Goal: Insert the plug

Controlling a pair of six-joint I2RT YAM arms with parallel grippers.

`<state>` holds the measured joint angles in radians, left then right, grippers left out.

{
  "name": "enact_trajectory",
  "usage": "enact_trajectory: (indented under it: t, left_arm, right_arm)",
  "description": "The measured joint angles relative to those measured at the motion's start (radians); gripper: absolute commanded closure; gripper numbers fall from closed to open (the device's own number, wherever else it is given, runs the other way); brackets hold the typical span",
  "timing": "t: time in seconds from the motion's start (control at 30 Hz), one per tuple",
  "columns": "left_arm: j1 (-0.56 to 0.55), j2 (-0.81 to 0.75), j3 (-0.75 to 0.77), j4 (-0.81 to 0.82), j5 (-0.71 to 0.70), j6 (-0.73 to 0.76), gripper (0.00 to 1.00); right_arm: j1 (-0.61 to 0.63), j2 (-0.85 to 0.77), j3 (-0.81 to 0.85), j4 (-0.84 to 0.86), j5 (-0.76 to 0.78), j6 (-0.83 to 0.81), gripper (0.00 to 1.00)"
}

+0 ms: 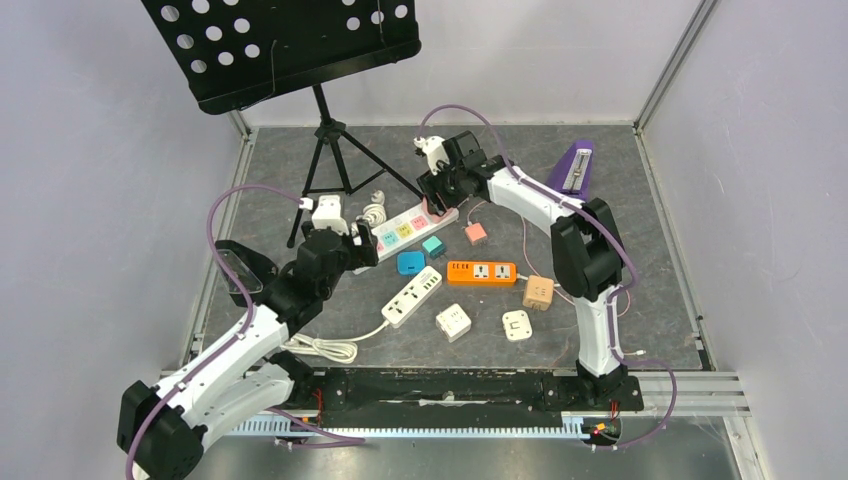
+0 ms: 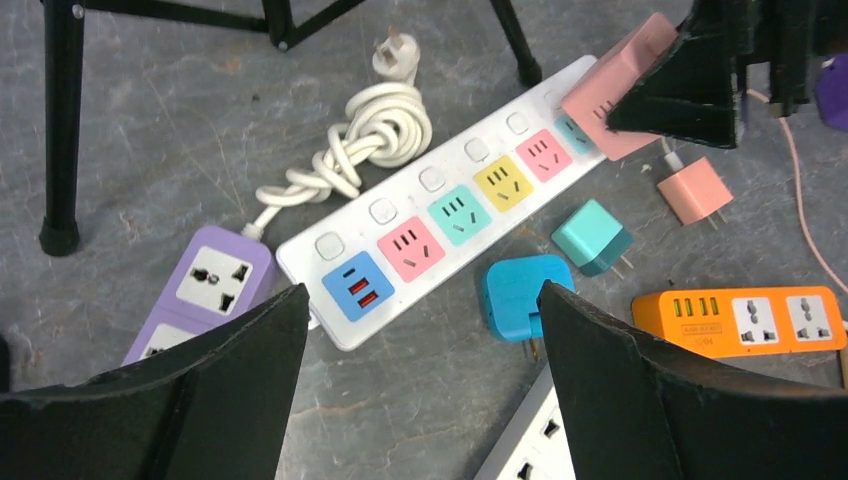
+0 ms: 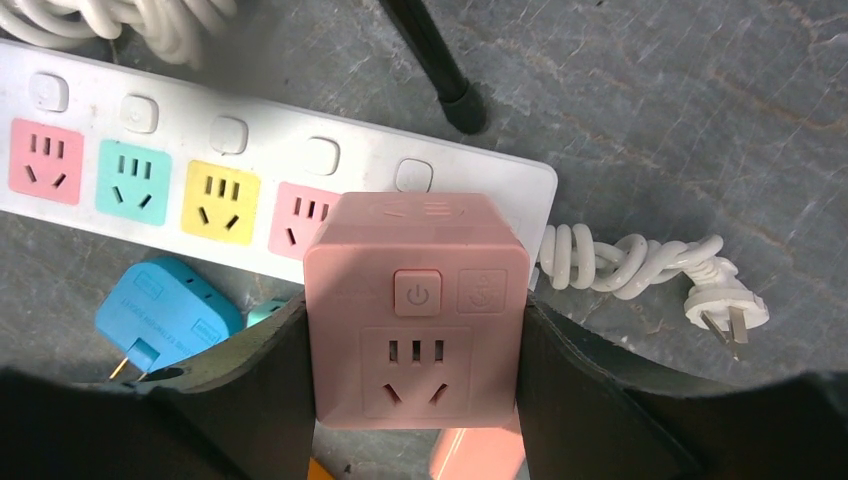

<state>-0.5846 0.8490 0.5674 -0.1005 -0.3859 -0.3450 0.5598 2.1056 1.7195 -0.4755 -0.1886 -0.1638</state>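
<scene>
Now right gripper, arm stretched far, clamps pink cube plug over white strip; left gripper gapes wide.

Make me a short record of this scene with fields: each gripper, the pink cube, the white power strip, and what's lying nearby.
right gripper: shut on the pink cube
pink cube: over the end socket of the white power strip; cannot tell if seated
left gripper: open, empty, above the strip's USB end
nearby: blue adapter, teal adapter, orange strip
</scene>
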Motion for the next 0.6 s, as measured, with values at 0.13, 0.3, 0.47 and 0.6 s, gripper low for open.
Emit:
enact_trajectory:
  t: [0.13, 0.3, 0.47, 0.6]
  left_arm:
    - [0.0, 0.015, 0.023, -0.08, 0.003, -0.051, 0.12]
    - [0.0, 0.012, 0.024, -0.138, -0.002, -0.094, 0.12]
    - [0.001, 0.011, 0.031, -0.198, -0.006, -0.142, 0.12]
    - [0.002, 0.011, 0.042, -0.232, 0.001, -0.177, 0.12]
  right_arm:
    - [0.018, -0.035, -0.054, 0.018, 0.01, 0.04, 1.0]
    - [0.042, -0.05, -0.08, 0.043, 0.077, 0.113, 1.0]
    - [0.066, -0.054, -0.084, 0.052, 0.156, 0.179, 1.0]
    - [0.084, -0.05, -0.067, 0.033, 0.203, 0.192, 1.0]
